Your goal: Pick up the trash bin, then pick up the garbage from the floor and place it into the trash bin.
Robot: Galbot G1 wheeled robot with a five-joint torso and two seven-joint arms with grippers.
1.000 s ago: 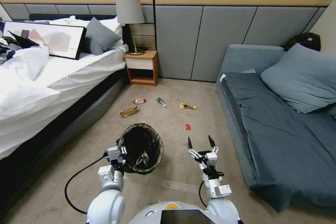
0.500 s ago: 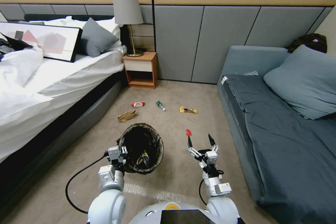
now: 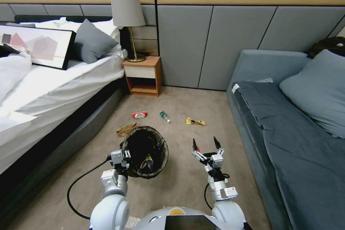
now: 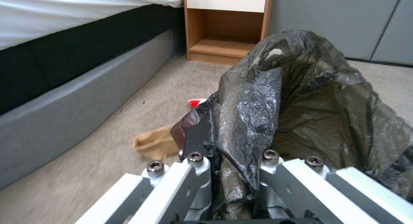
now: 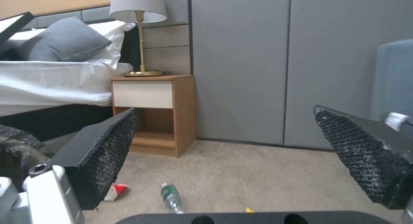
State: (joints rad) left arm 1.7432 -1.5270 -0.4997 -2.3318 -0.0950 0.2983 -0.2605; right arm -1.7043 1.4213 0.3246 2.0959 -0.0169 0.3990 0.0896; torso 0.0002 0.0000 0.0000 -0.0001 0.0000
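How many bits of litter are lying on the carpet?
5: a brown paper bag beside the trash bin, a red-white packet, a small bottle, a yellow wrapper, and a small red piece. Others may be hidden.

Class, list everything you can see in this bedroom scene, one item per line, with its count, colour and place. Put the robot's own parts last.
trash bin: one, black-lined, held up at its rim, ahead of the robot on its left
red-white packet: one, on the carpet beyond the bin
bottle: one, clear with green, on the carpet
yellow wrapper: one, on the carpet towards the sofa
small red piece: one, on the carpet, partly hidden by the right gripper
brown paper bag: one, on the carpet beside the bin
nightstand: one, wooden, between bed and wall
lamp: one, grey shade, on the nightstand
bed: one, white sheets, left
sofa: one, blue-grey, right
left gripper: one, shut on the bin's rim
right gripper: one, fingers open, above the carpet
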